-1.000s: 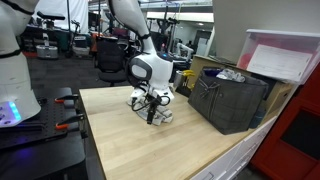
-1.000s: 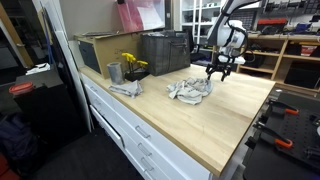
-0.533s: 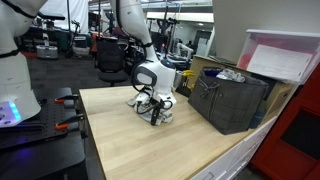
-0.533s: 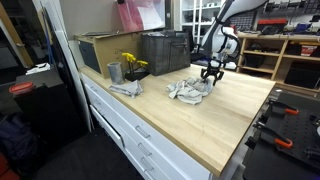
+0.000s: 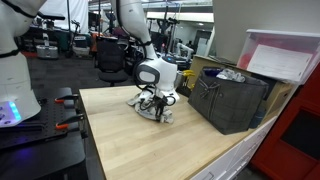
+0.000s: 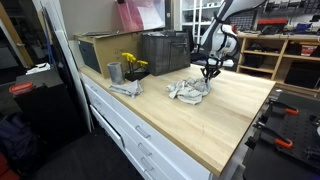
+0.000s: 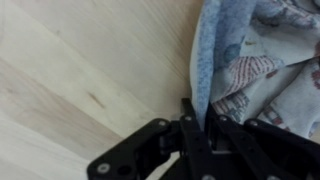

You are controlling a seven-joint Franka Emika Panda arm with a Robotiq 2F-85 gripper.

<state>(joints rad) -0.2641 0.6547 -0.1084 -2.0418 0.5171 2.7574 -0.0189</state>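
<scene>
A robot arm's gripper [image 5: 156, 104] reaches down to a light wooden table [image 5: 130, 140]. Compared with 1 second ago, it has shifted sideways and dropped lower, from beside a crumpled cloth [image 6: 187, 90] onto the cloth's near edge. Its fingers, spread apart then, are now drawn together.

In the wrist view, the 2 black fingers [image 7: 188, 128] meet almost completely, pinching the blue hem of the cloth [image 7: 255, 55], which is pale with a faded pattern. This suggests the grip is made, though the cloth still lies bunched on the table near the middle of its far side, not lifted.

Close by is a dark fabric tote bag [image 5: 228, 100]. Farther along the table, in an exterior view, a metal cup [image 6: 114, 72] stands by yellow-handled tools [image 6: 131, 63] and a 2nd rag [image 6: 126, 89].

No brand, label or writing can be read in any view.
</scene>
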